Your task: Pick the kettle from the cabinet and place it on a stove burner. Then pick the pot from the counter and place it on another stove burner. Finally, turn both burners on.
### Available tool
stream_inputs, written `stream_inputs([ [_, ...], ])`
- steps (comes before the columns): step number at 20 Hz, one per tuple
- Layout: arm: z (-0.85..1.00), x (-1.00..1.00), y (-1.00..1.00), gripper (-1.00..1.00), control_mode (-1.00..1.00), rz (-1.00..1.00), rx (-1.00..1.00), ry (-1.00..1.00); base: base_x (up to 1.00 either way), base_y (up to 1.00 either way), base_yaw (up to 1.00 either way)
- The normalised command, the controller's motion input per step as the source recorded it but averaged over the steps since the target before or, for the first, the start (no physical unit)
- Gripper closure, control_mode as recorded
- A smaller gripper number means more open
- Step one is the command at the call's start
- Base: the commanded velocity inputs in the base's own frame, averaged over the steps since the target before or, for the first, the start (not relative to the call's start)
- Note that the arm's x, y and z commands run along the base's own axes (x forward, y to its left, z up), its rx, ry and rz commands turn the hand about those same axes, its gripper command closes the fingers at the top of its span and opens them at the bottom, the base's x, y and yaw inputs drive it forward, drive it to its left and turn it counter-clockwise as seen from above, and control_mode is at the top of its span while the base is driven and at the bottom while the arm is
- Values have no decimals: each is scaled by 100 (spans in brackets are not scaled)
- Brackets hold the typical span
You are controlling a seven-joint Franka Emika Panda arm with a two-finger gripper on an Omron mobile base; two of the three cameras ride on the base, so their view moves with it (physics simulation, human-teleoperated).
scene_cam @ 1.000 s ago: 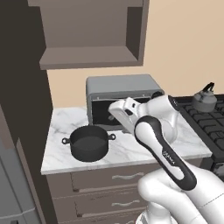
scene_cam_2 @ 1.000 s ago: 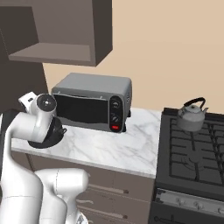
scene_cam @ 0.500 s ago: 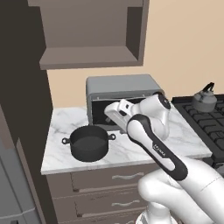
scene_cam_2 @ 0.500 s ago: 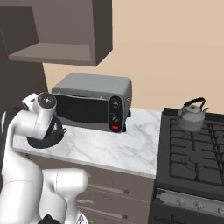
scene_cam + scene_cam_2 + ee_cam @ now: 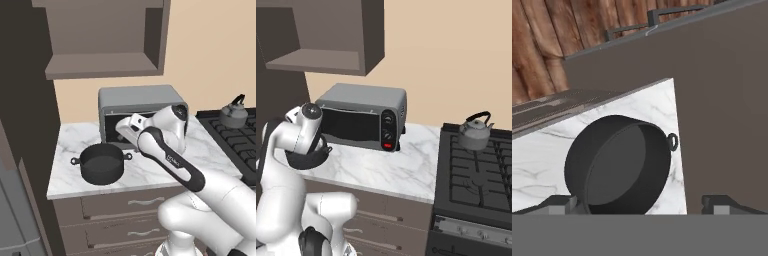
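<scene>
On the marble tabletop, left of the grey toaster oven, stands the dark pot. Just right of the pot, above the tabletop, hangs the pincer, wide open and holding nothing. Right of the oven, the kettle sits on a stove burner.

From my seat I see a plain beige wall behind a grey toaster oven, an open brown wall shelf above it, brown drawers with short silver handles below, and a wood-plank floor in the hand view.
</scene>
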Motion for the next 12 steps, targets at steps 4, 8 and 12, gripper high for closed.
stream_inputs([
  [4,-20,19,1,-100,-100,0,-4,5,0,0,0],
  [8,-24,8,0,-100,-100,0,-4,2,0,0,0],
  [12,-18,9,0,-100,-100,0,-4,2,0,0,0],
])
